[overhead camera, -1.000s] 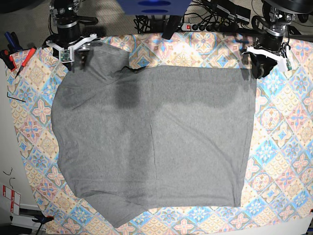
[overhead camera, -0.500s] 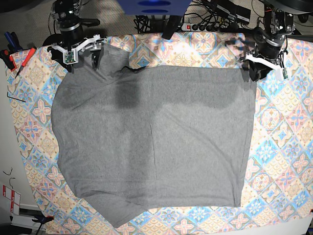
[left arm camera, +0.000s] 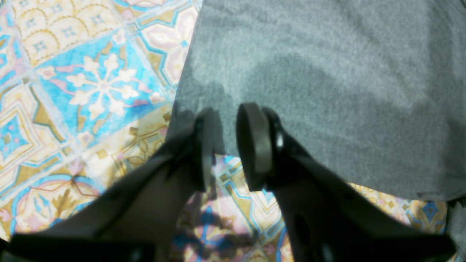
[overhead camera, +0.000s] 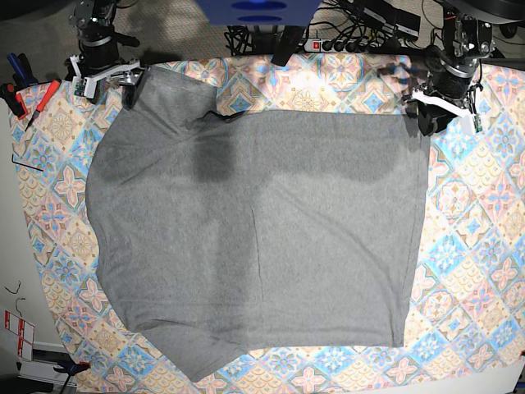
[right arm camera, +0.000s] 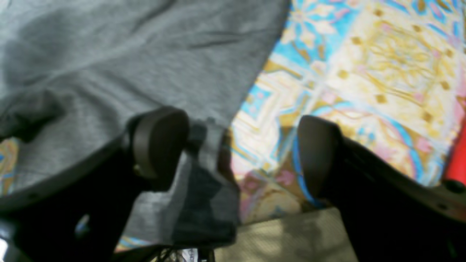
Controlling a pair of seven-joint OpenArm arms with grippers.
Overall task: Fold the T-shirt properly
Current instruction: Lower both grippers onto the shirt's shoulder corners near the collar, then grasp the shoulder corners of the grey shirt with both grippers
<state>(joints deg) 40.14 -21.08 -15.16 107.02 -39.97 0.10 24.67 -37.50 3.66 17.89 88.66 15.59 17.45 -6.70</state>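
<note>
The grey T-shirt [overhead camera: 262,238] lies spread flat on the patterned tablecloth [overhead camera: 476,246], one sleeve toward the back left and one at the front left. My left gripper [overhead camera: 431,115] hovers at the shirt's back right corner. In the left wrist view the left gripper [left arm camera: 222,145] straddles the T-shirt's [left arm camera: 327,72] edge, its jaws a narrow gap apart with no cloth pinched. My right gripper [overhead camera: 107,82] stands at the back left sleeve. The right gripper [right arm camera: 240,149] is wide open, one finger [right arm camera: 160,142] over the T-shirt [right arm camera: 145,47], the other over the tablecloth.
Red-handled pliers [overhead camera: 41,103] and blue-handled tools [overhead camera: 16,66] lie at the table's left edge. A power strip with cables [overhead camera: 344,41] and a blue object [overhead camera: 258,10] sit behind the table. The table's back edge shows just beneath the right gripper in the right wrist view.
My right gripper opened wide and drew back toward the far left corner, off the sleeve. The left gripper lowered slightly toward the shirt's corner, then held still. The shirt stayed flat.
</note>
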